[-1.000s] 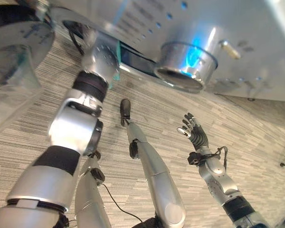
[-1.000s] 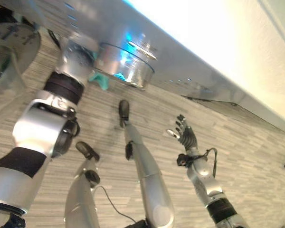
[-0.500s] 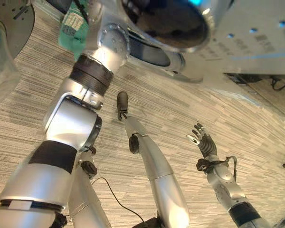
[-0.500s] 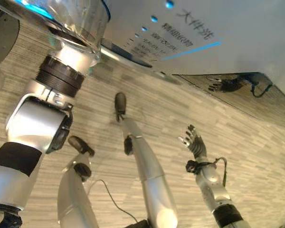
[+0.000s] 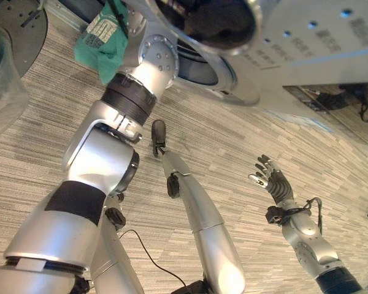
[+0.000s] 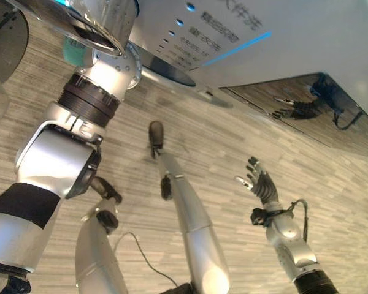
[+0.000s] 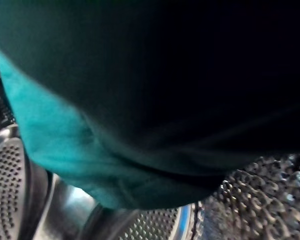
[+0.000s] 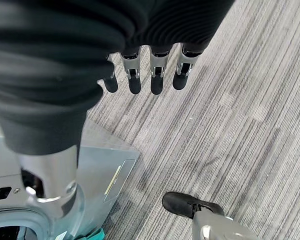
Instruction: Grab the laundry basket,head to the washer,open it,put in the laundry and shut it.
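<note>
Robot hand on the right (image 5: 275,182) is held free over the carpet (image 5: 233,147), its fingers (image 8: 157,80) straight and nothing grasped. The left robot hand is hidden past the washer (image 6: 190,37) opening, so whether it is clenched cannot be told. Green laundry (image 5: 101,40) is seen at the drum's mouth beside the left arm, and it is draped close across the left wrist view above the perforated drum (image 7: 10,185).

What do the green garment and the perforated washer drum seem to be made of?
Green garment: seemingly soft woven or knit cloth, matte, since it folds and drapes. Perforated washer drum: probably polished metal, since it is shiny, reflective and punched with rows of small holes.
</note>
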Robot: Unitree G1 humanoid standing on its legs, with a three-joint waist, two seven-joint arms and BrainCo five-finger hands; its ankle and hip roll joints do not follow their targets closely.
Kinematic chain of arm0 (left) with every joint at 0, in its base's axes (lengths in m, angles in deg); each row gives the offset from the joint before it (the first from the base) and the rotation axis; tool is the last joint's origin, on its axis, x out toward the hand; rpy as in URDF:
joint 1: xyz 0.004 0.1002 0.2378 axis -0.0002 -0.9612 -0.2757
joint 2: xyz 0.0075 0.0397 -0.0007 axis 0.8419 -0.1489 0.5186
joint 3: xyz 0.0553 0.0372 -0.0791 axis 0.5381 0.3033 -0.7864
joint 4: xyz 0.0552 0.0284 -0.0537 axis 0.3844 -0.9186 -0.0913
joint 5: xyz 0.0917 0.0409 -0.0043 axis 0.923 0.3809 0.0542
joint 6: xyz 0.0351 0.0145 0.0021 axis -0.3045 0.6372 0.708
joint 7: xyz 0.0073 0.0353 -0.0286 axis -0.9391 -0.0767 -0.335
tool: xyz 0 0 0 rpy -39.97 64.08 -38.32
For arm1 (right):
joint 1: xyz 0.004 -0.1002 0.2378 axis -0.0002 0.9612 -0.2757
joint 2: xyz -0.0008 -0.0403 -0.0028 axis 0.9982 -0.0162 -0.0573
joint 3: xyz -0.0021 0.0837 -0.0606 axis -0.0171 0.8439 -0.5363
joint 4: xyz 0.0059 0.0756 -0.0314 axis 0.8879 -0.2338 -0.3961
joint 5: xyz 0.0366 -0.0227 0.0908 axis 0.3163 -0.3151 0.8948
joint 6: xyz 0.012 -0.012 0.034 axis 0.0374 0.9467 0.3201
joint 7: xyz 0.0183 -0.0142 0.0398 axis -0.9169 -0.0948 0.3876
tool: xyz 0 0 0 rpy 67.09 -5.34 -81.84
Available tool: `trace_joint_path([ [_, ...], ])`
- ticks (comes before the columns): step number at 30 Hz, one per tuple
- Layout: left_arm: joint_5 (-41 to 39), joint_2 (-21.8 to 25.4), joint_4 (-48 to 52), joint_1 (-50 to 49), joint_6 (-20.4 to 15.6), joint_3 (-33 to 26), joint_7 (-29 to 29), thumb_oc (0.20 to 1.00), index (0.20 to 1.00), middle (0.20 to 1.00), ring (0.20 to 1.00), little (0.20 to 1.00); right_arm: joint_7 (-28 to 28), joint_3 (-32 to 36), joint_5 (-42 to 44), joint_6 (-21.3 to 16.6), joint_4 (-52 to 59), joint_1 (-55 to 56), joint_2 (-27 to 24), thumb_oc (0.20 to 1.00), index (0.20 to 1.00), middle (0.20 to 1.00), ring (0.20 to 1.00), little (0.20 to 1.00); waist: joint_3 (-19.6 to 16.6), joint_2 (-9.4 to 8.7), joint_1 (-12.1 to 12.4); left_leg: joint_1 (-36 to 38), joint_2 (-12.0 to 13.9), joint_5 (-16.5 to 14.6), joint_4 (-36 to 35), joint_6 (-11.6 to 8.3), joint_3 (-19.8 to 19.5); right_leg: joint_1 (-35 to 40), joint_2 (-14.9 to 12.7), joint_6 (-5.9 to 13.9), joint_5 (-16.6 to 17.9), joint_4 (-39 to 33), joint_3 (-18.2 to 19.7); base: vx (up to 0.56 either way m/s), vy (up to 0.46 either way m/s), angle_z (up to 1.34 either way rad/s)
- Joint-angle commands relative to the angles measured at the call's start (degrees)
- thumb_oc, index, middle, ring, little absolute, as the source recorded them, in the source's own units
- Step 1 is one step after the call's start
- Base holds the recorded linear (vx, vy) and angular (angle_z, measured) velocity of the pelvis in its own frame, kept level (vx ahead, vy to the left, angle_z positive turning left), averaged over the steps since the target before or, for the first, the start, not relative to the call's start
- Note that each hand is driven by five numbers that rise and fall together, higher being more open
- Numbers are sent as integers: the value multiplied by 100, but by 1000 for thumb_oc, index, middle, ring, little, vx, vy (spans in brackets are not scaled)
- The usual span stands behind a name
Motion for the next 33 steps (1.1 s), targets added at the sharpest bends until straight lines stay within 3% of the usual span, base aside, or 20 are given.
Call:
trace_joint_path([
  [1, 950, -1084, 1902, 928, -718, 156, 309, 200, 200, 200, 200, 200, -27, 21, 11, -97, 181, 815, -433, 1000, 1000, 1000, 1000, 1000, -699, 319, -389, 827, 148, -690, 703, 101, -135, -190, 387, 728, -1000, 715, 493, 36, -14, -2],
  [4, 1090, -815, 2446, 698, -889, 203, 419, 200, 200, 200, 200, 200, 123, 281, -50, -129, 194, 1151, -498, 1000, 1000, 1000, 1000, 1000, -685, 366, -430, 857, 205, -646, 689, 46, -12, -262, 408, 744, -1072, 777, 506, 48, -9, -2],
  [7, 553, -708, 2348, 219, -875, 185, 560, 200, 200, 200, 200, 200, 61, 348, 0, -166, 276, 1244, -394, 1000, 1000, 1000, 1000, 1000, -665, 410, -393, 741, 266, -561, 926, 2, -44, -294, 418, 701, -1161, 917, 491, 0, -78, -1],
  [8, 272, -833, 1764, 45, -553, 67, 511, 944, 944, 944, 944, 944, -164, 222, 3, -142, -224, 736, -326, 1000, 1000, 1000, 1000, 1000, -620, 449, -278, 572, 315, -539, 1249, 4, -122, -278, 394, 619, -1257, 1097, 462, -12, -161, 3],
  [9, 234, -800, 1185, 56, -260, 83, 540, 1000, 1000, 1000, 1000, 1000, -206, 45, -62, -218, -732, 604, -70, 1000, 1000, 1000, 1000, 1000, -566, 500, -292, 504, 375, -548, 1365, -6, -162, -278, 402, 577, -1312, 1184, 431, -15, -123, 9],
  [10, 211, -793, 1148, 81, -252, 87, 571, 1000, 1000, 1000, 1000, 1000, -201, 26, -67, -243, -771, 572, -50, 1000, 1000, 1000, 1000, 1000, -561, 487, -298, 485, 375, -541, 1380, -3, -167, -284, 400, 569, -1300, 1177, 427, -27, 66, 24],
  [12, 790, -247, -783, 552, 1010, 565, 871, 1000, 1000, 1000, 1000, 1000, -398, -207, -361, -153, -1339, 79, 222, 1000, 1000, 1000, 1000, 1000, -585, 573, -300, 308, 416, -619, 1671, 61, -224, -345, 432, 503, -1327, 1363, 433, -29, 96, 32],
  [13, 783, -237, -837, 602, 1029, 561, 904, 1000, 1000, 1000, 1000, 1000, -401, -221, -365, -160, -1358, 41, 236, 1000, 1000, 1000, 1000, 1000, -576, 569, -314, 273, 417, -612, 1692, 65, -233, -364, 428, 496, -1313, 1358, 427, -19, 86, 11],
  [14, 1460, 194, -1890, 983, 1751, 957, 1220, 1000, 1000, 1000, 1000, 1000, -400, -165, -404, -138, -1570, -97, 353, 1000, 1000, 1000, 1000, 1000, -592, 668, -311, 234, 433, -646, 1735, 113, -225, -412, 416, 463, -1303, 1364, 426, -12, 93, -6],
  [16, 2331, 507, -2646, 1250, 2374, 1366, 1668, 1000, 1000, 1000, 1000, 1000, -338, -99, -367, -120, -1815, -220, 494, 1000, 1000, 1000, 1000, 1000, -584, 737, -288, 153, 434, -641, 1795, 148, -260, -429, 389, 455, -1290, 1388, 404, -29, 66, -15],
  [18, 2330, 507, -2656, 1260, 2373, 1368, 1675, 1000, 1000, 1000, 1000, 1000, -337, -99, -367, -121, -1819, -227, 495, 1000, 1000, 1000, 1000, 1000, -581, 740, -292, 144, 433, -639, 1798, 148, -265, -433, 386, 455, -1287, 1386, 401, -35, 15, 0],
  [19, 4358, 776, -3394, 1495, 2959, 2149, 2185, 1000, 1000, 1000, 1000, 1000, -191, 22, -262, -67, -2335, -370, 579, 1000, 1000, 1000, 1000, 1000, -597, 721, -344, 133, 418, -637, 1755, 174, -273, -406, 358, 416, -1259, 1373, 379, -46, 26, 14],
  [20, 4358, 776, -3397, 1499, 2957, 2150, 2187, 1000, 1000, 1000, 1000, 1000, -190, 21, -262, -69, -2338, -374, 580, 1000, 1000, 1000, 1000, 1000, -593, 718, -345, 135, 417, -636, 1754, 174, -273, -404, 357, 416, -1259, 1373, 379, -77, 42, 11],
  [21, 5916, 741, -3650, 1527, 3141, 2639, 2262, 1000, 1000, 1000, 1000, 1000, -59, 96, -117, -22, -2826, -552, 570, 1000, 1000, 1000, 1000, 1000, -607, 667, -386, 159, 420, -614, 1726, 177, -275, -339, 364, 409, -1234, 1343, 362, -44, 13, 1],
  [22, 6692, 664, -3691, 1485, 3218, 2896, 2188, 1000, 1000, 1000, 1000, 1000, -21, 90, -46, -42, -3098, -688, 554, 1000, 1000, 1000, 1000, 1000, -617, 639, -397, 175, 417, -587, 1738, 174, -289, -303, 363, 399, -1216, 1333, 367, -44, 13, -1],
  [23, 6693, 664, -3691, 1485, 3218, 2897, 2188, 1000, 1000, 1000, 1000, 1000, -20, 88, -46, -43, -3101, -691, 555, 1000, 1000, 1000, 1000, 1000, -615, 637, -397, 178, 417, -587, 1737, 174, -288, -301, 363, 399, -1216, 1333, 367, -34, 16, 4],
  [24, 7495, 516, -3698, 1432, 3278, 3085, 2063, 1000, 1000, 1000, 1000, 1000, 10, 41, 67, -91, -3545, -869, 567, 1000, 1000, 1000, 1000, 1000, -612, 588, -410, 273, 411, -613, 1666, 187, -276, -208, 370, 409, -1197, 1297, 378, -30, 33, 4],
  [25, 7770, 444, -3628, 1414, 3263, 3211, 2096, 1000, 1000, 1000, 1000, 1000, 18, 23, 103, -120, -3678, -936, 580, 1000, 1000, 1000, 1000, 1000, -611, 581, -410, 303, 412, -622, 1647, 188, -272, -167, 365, 423, -1185, 1265, 386, -45, 38, 3],
  [28, 8248, 228, -3243, 1405, 3173, 3384, 1911, 1000, 1000, 1000, 1000, 1000, 106, 39, 269, -114, -4063, -1030, 525, 1000, 1000, 1000, 1000, 1000, -605, 563, -362, 443, 330, -641, 1455, 199, -307, -5, 315, 482, -1125, 1127, 415, -38, 9, 0],
  [33, 8067, -26, -2195, 1167, 2897, 2798, 1000, 1000, 1000, 1000, 1000, 1000, 115, 35, 378, -243, -3979, -1221, 428, 1000, 1000, 1000, 1000, 1000, -491, 526, -199, 834, 65, -595, 940, 255, -421, 414, 150, 634, -948, 740, 415, -43, -11, 12],
])
